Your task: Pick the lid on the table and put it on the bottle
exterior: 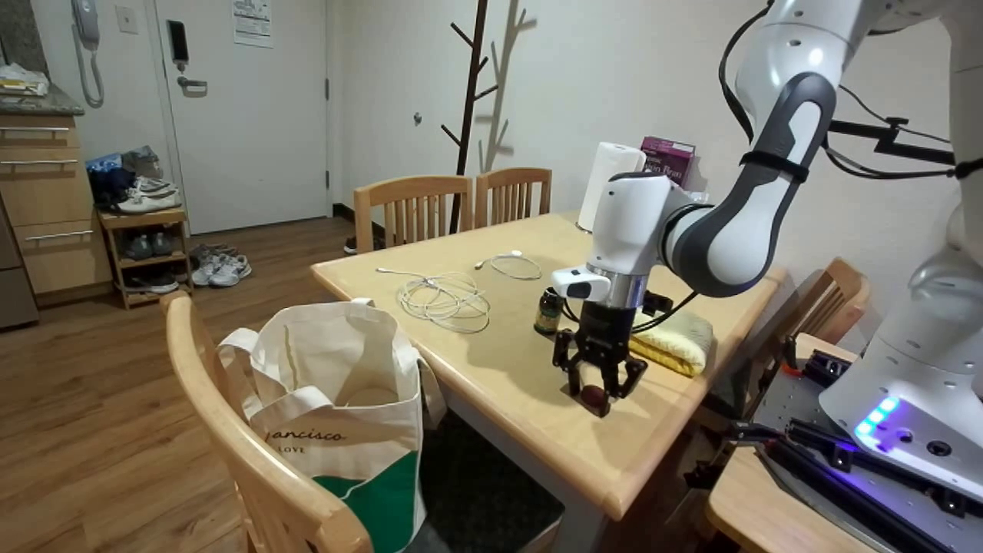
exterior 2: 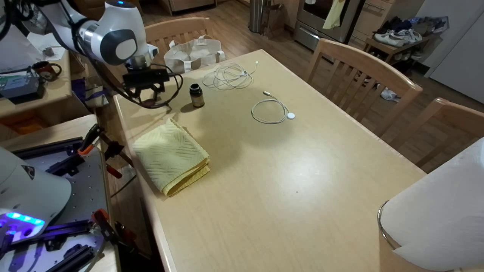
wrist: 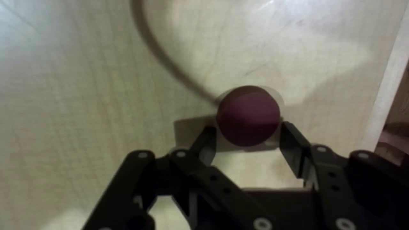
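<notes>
Dark bottle (exterior 2: 197, 96) upright, mouth upward

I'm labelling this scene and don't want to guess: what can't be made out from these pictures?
Whether the tool grips the lid: wrist view, blurred at the lid's edges.
The lid's underside: wrist view, hidden by its upper face.
Wording on the bottle: both exterior views, too small.
Part of the paper roll: in an exterior view, cut off by the right edge.
The box's lower part: in an exterior view, hidden behind the arm.
</notes>
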Controlling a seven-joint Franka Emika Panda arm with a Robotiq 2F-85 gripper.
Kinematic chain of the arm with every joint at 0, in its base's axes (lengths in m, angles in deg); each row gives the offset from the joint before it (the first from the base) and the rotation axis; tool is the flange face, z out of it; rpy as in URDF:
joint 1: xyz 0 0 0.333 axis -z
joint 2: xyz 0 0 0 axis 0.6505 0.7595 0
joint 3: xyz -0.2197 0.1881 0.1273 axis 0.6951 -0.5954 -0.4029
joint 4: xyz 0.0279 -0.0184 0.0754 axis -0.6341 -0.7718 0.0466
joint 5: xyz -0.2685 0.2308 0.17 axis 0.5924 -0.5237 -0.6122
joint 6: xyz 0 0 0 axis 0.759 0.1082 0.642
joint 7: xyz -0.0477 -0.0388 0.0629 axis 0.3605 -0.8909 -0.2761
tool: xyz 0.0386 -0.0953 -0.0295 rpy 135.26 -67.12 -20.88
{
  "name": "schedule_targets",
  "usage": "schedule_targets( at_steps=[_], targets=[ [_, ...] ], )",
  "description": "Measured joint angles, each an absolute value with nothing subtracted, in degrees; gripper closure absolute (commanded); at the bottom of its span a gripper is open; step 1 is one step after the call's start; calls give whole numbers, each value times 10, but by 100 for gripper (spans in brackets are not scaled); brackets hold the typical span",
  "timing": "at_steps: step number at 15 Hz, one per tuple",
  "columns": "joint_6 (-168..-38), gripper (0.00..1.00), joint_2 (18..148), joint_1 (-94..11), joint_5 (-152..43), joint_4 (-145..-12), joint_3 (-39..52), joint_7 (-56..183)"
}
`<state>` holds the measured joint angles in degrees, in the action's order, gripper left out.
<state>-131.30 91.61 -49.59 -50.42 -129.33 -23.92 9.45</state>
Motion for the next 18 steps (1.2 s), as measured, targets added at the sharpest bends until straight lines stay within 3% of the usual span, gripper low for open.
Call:
schedule_targets(
  at_steps=[1, 3, 11, 12, 14, 18],
  targets=[
    [-1307, 5, 919, -496, -504, -1292, -240, 95],
    [-1299, 0, 926, -498, -504, -1288, -239, 98],
    [-1283, 0, 928, -551, -475, -1284, -191, 165],
    [-1278, 25, 925, -558, -467, -1284, -183, 175],
    [-1270, 31, 921, -567, -448, -1283, -171, 192],
    [-1253, 56, 910, -573, -434, -1283, -170, 206]
  ],
)
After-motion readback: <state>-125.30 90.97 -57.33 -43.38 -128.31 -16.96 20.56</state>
